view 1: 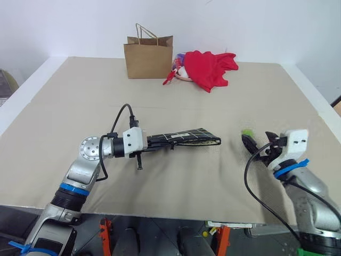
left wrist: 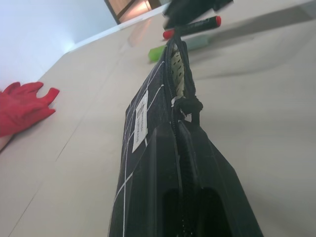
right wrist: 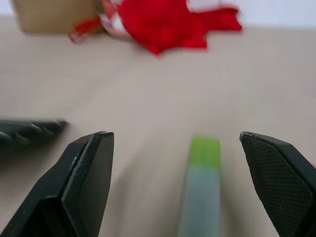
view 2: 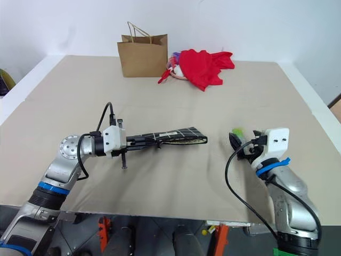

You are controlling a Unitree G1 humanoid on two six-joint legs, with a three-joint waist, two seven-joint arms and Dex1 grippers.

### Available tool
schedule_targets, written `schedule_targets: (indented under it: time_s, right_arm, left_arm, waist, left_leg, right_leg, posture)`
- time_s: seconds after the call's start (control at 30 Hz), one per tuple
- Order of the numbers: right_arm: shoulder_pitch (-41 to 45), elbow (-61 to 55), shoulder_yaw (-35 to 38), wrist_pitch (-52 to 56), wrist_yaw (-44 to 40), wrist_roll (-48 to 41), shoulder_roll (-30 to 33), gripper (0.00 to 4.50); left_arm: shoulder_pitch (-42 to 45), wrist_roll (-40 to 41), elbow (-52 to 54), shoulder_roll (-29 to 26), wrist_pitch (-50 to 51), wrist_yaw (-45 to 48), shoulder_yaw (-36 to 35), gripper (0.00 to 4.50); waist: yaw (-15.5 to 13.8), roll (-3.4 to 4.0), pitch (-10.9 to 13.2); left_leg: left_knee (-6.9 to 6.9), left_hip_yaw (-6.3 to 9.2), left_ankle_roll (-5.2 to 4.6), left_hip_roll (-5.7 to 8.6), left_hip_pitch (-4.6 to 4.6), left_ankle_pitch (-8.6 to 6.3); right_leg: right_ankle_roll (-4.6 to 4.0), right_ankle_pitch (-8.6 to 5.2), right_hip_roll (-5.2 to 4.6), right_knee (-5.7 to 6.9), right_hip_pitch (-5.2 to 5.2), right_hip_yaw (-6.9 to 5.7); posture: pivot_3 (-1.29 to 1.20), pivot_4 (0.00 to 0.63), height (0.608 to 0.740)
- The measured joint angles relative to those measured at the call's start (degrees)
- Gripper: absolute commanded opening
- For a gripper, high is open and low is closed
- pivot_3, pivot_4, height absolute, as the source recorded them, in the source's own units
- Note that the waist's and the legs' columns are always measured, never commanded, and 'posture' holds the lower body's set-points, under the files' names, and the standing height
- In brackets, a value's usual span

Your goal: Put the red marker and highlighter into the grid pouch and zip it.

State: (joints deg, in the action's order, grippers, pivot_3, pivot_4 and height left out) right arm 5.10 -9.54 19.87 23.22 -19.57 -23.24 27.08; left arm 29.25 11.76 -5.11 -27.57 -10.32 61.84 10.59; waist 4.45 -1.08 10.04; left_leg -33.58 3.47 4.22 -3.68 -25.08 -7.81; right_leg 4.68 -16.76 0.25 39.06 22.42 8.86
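1. Black fingers of the left gripper (view 1: 152,141): clamped shut on one end of the grid pouch (view 1: 189,137), holding it edge-up and roughly level just over the table (view 1: 80,96).
2. Zipper edge of the pouch facing up, partly open near the far end; white label (left wrist: 141,118) on the side wall.
3. Black fingers of the right gripper (right wrist: 175,185): spread wide apart, holding nothing, set on either side of the highlighter (right wrist: 200,190) without touching it.
4. Highlighter lying flat on the table, green cap pointing away from the gripper, well to the right of the pouch's free end.
5. Red marker (left wrist: 193,27) lying on the table just beside the highlighter, seen past the pouch's far end in the left wrist view.
6. Brown paper bag (view 1: 148,56) standing upright near the table's far edge.
7. Red cloth (view 1: 210,68) heaped just beside the bag, to its right.
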Motion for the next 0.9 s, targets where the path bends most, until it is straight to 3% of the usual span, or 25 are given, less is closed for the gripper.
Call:
schedule_targets:
  time_s: [0.47, 0.5, 0.57, 0.67, 0.73, 0.9]
  right_arm:
    - [0.37, 3.87, -1.13, 1.73, 6.88, 4.18, -3.98, 4.39]
    - [0.24, 3.28, -1.56, 2.25, 7.48, 4.7, -4.27, 3.89]
    - [-0.16, 1.67, -2.37, 2.99, 8.15, 5.44, -4.97, 3.33]
    - [-0.59, -0.45, -3.85, 4.03, 8.8, 6.18, -5.79, 1.53]
    - [-0.62, -0.8, -4.03, 4.14, 8.81, 6.29, -6.06, 1.16]
    - [-0.68, -1.69, -4.01, 5.33, 9.2, 6.58, -6.33, 1.16]
  left_arm:
    - [0.01, -0.04, 0.05, -0.42, -0.6, -0.02, 0.0, 0.0]
    - [0.01, -0.04, 0.08, -0.45, -0.6, -0.05, 0.0, 0.0]
    - [0.01, -0.04, 0.15, -0.47, -0.6, -0.09, 0.0, 0.0]
    - [0.0, -0.04, 0.2, -0.52, -0.6, -0.11, 0.0, 0.0]
    - [0.0, -0.04, 0.2, -0.54, -0.6, -0.12, 0.0, 0.0]
    - [0.0, -0.07, 0.28, -0.56, -0.6, -0.14, 0.0, 0.0]
  waist:
    - [0.04, -0.01, -0.01]
    - [0.04, -0.01, -0.02]
    - [0.03, -0.01, -0.02]
    - [0.01, -0.02, -0.03]
    - [0.0, -0.03, -0.03]
    - [0.0, -0.03, -0.03]
  left_leg:
    - [0.0, 0.01, 0.0, 0.01, 0.03, 0.0]
    - [0.0, 0.01, 0.0, 0.01, 0.04, 0.0]
    - [0.0, 0.02, 0.0, 0.0, 0.05, 0.0]
    - [0.0, 0.02, 0.0, 0.0, 0.04, 0.0]
    - [0.0, 0.02, 0.0, 0.0, 0.03, 0.0]
    - [0.0, 0.02, 0.0, 0.0, 0.04, 0.0]
  right_leg:
    - [-0.01, 0.0, 0.0, 0.0, -0.03, 0.0]
    - [-0.01, 0.0, 0.0, 0.0, -0.03, 0.0]
    - [-0.01, 0.0, 0.01, 0.0, -0.03, -0.01]
    - [-0.02, -0.01, 0.0, 0.0, -0.04, -0.01]
    - [-0.02, -0.01, 0.0, 0.0, -0.04, -0.01]
    - [-0.02, -0.01, 0.0, 0.0, -0.04, -0.01]
  posture:
    - [0.0, 0.15, 0.74]
    - [0.0, 0.15, 0.74]
    - [0.0, 0.15, 0.74]
    - [0.0, 0.15, 0.74]
    - [0.0, 0.15, 0.74]
    - [0.0, 0.15, 0.74]
